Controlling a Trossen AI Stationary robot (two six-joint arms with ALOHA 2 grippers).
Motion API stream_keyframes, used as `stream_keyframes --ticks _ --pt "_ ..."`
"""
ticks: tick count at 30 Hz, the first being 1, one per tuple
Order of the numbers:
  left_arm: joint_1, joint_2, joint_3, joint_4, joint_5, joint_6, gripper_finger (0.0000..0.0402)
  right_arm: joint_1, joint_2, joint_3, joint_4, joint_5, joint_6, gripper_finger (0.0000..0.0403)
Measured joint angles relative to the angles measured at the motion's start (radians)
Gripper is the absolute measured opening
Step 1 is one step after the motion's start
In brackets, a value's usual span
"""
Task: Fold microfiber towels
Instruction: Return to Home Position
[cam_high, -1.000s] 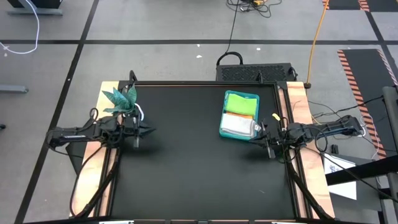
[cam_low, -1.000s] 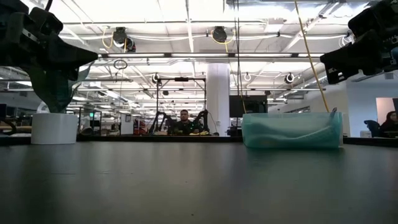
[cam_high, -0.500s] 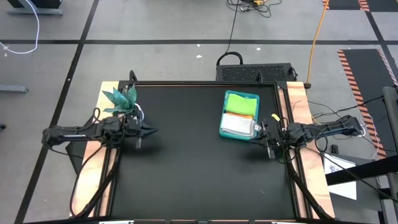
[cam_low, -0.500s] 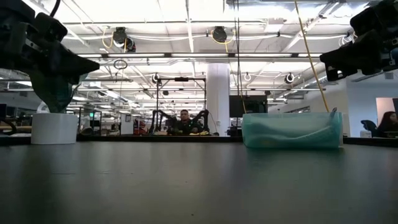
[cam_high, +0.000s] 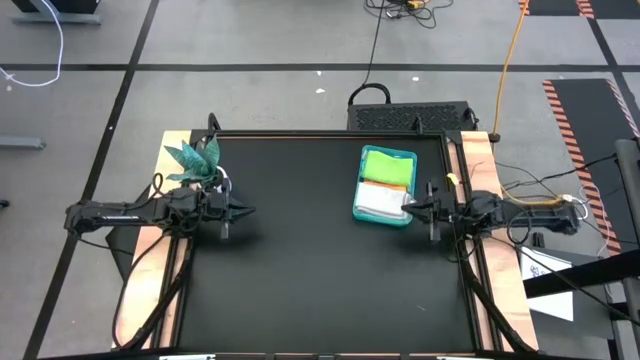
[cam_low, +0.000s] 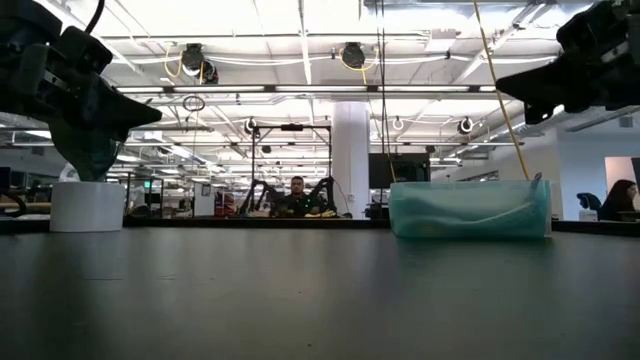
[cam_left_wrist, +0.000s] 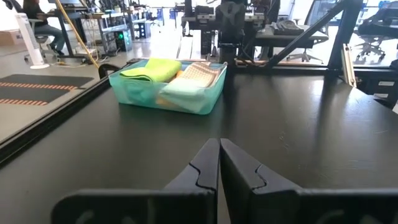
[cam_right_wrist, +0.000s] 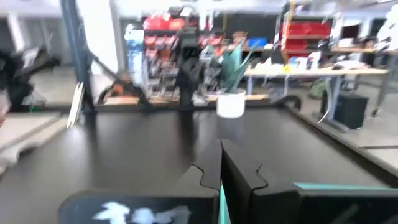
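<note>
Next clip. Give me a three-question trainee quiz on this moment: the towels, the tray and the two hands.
1. True or false: the lime green towel lies inside the teal tray.
2. Pick one. The left hand and the right hand are: A) each shut on a towel; B) shut and empty, above the table; C) wide open.
3. Fill in: the plant stands close to the ___ arm.
Key: 1 true; 2 B; 3 left.
</note>
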Motion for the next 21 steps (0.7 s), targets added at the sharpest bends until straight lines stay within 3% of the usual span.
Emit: stream_keyframes --ticks 6,21 --pt "0.000 0.000 0.000 0.002 -0.001 0.000 0.0019 -0.073 -0.001 0.000 -0.011 -0.153 0.044 0.0000" --pt "0.000 0.000 -0.001 0.020 -0.005 0.000 0.0019 -0.074 0.030 0.000 -0.009 -0.151 0.049 0.0000"
